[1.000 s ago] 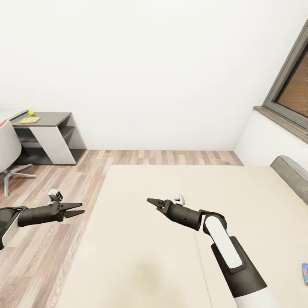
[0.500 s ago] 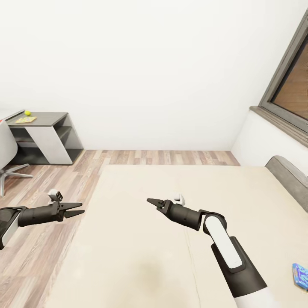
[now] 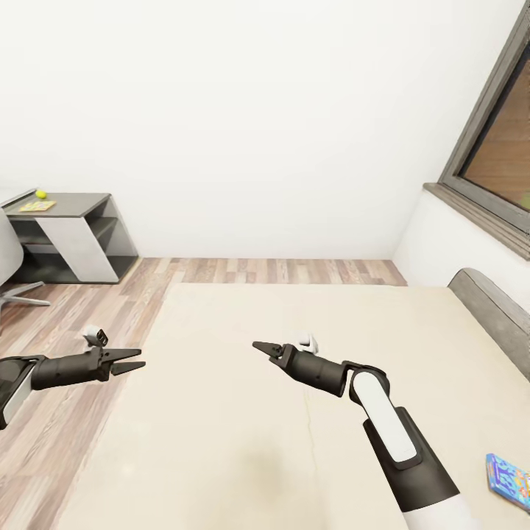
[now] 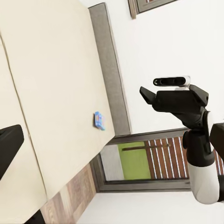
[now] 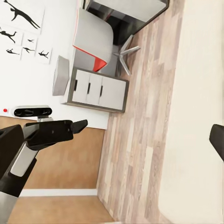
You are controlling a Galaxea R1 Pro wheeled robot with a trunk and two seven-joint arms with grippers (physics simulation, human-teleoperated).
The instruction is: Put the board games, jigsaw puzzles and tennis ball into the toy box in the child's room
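Board games come down to one small blue box (image 3: 509, 481) lying flat on the beige bed (image 3: 221, 412) near its grey headboard (image 3: 492, 309), well to the right of the right arm; the left wrist view shows the same box (image 4: 99, 120) on the mattress close to the headboard. Far off at the left, the dark grey end of the table (image 3: 70, 221) stands against the white wall, with the tennis ball (image 3: 40, 194) and a flat yellow jigsaw puzzle (image 3: 37, 207) just beside it on the top. The left gripper (image 3: 132, 359) hangs over the wooden floor (image 3: 66, 338) beside the bed, its fingers a little apart and holding nothing. The right gripper (image 3: 259, 347) hovers above the middle of the mattress, its fingers wide open and empty. A grey chair (image 5: 95, 39) with a red edge and white drawers (image 5: 98, 90) show in the right wrist view, and a window (image 3: 500, 147) sits at the right
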